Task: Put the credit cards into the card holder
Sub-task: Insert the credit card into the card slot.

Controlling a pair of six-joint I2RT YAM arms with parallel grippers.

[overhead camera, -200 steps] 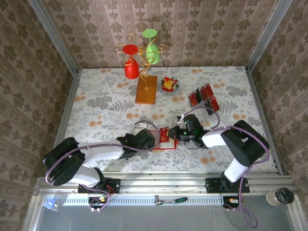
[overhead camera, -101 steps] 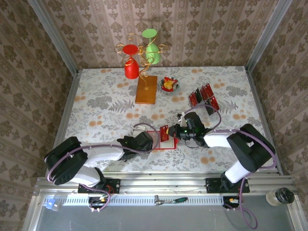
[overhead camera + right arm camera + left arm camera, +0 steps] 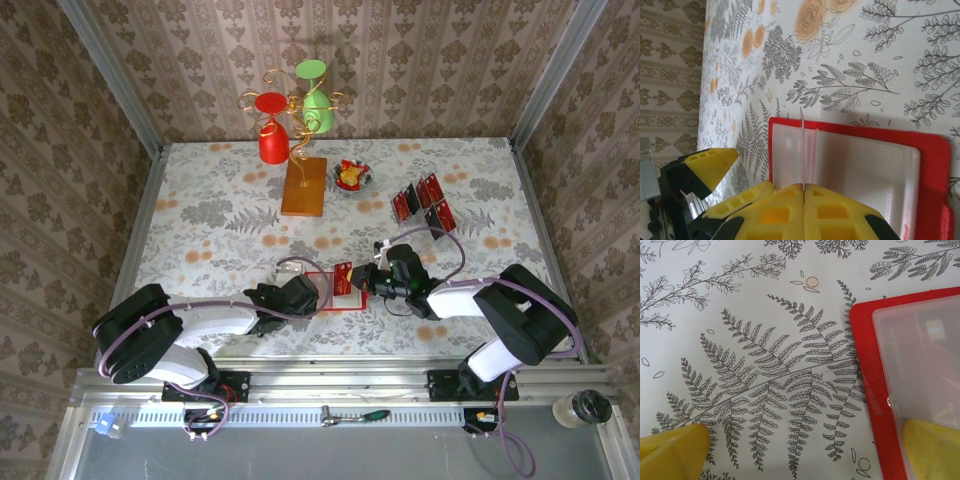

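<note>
The card holder (image 3: 318,296) lies open on the flowered cloth, red with a pale inside (image 3: 865,170). My right gripper (image 3: 356,280) is shut on one credit card (image 3: 803,145), held on edge and upright over the holder's left pocket. In the top view this card (image 3: 343,276) shows red. My left gripper (image 3: 300,292) is open at the holder's left side. One of its yellow fingertips (image 3: 935,447) rests on the clear pocket (image 3: 920,355), the other (image 3: 675,450) on the cloth. More credit cards (image 3: 424,203) stand at the back right.
A wire stand with a red and a green cup (image 3: 292,118) rises from an orange wooden slab (image 3: 305,186) at the back. A small bowl of sweets (image 3: 352,176) sits beside it. The left gripper's finger (image 3: 710,165) is close to the card.
The right gripper has carried the card a little higher over the holder. The holder now lies flatter. The left gripper has barely shifted.
</note>
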